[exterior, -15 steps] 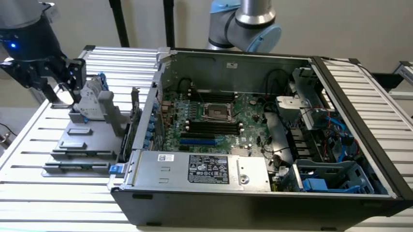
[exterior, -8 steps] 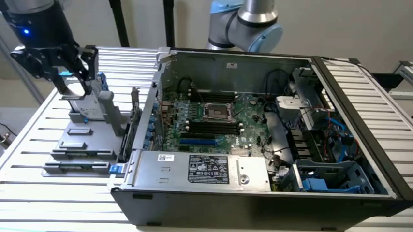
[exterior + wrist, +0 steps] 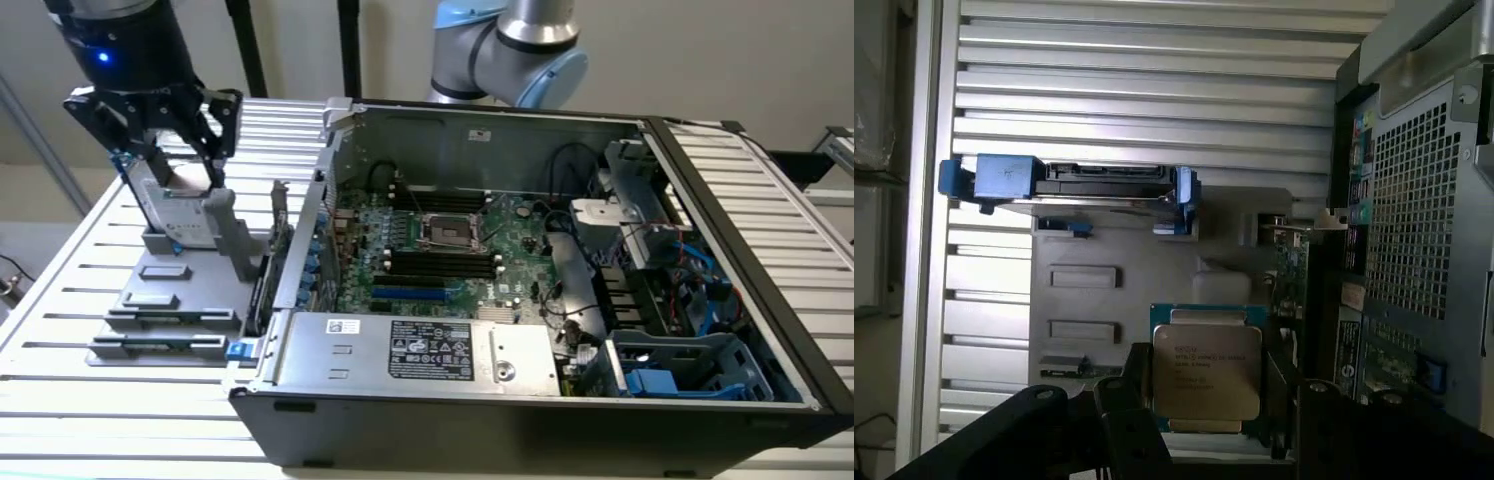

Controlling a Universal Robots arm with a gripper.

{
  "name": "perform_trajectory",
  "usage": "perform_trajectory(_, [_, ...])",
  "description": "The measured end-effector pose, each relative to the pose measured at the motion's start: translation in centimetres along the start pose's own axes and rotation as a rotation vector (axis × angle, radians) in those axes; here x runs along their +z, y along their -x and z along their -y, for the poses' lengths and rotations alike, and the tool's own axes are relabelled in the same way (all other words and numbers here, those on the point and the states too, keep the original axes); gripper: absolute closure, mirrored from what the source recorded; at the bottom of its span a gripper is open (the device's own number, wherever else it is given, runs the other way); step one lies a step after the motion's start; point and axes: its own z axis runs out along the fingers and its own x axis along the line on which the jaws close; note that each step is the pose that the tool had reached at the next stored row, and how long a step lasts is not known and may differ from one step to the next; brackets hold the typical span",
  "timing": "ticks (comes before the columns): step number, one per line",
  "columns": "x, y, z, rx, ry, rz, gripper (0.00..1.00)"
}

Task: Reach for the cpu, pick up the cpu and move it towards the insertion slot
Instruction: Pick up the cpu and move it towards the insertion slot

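The cpu (image 3: 1206, 365), a small square chip with a silver-grey lid and a green rim, lies flat between the dark fingers (image 3: 1139, 385) of my gripper (image 3: 1209, 390). The fingers press against two opposite sides of it. In the exterior view my gripper (image 3: 171, 183) hangs at the far left, above the grey fixture tray (image 3: 160, 300) and outside the computer case. The insertion slot (image 3: 447, 232), a shiny metal frame around a dark centre, sits on the motherboard inside the open case, well to the exterior view's right of my gripper.
A silver hard drive with blue frame (image 3: 180, 215) stands upright in the tray just behind my gripper. The case wall (image 3: 320, 200) rises between tray and motherboard. Black memory slots (image 3: 441, 262), a power supply (image 3: 414, 345) and cables crowd the case.
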Motion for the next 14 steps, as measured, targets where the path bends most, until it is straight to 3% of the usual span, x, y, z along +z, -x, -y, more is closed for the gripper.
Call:
perform_trajectory(7, [-1.87, 3.2, 0.01, 0.0, 0.0139, -0.0007, 0.45])
perform_trajectory(14, [-2.09, 6.3, 0.14, 0.0, 0.0284, -0.0003, 0.45])
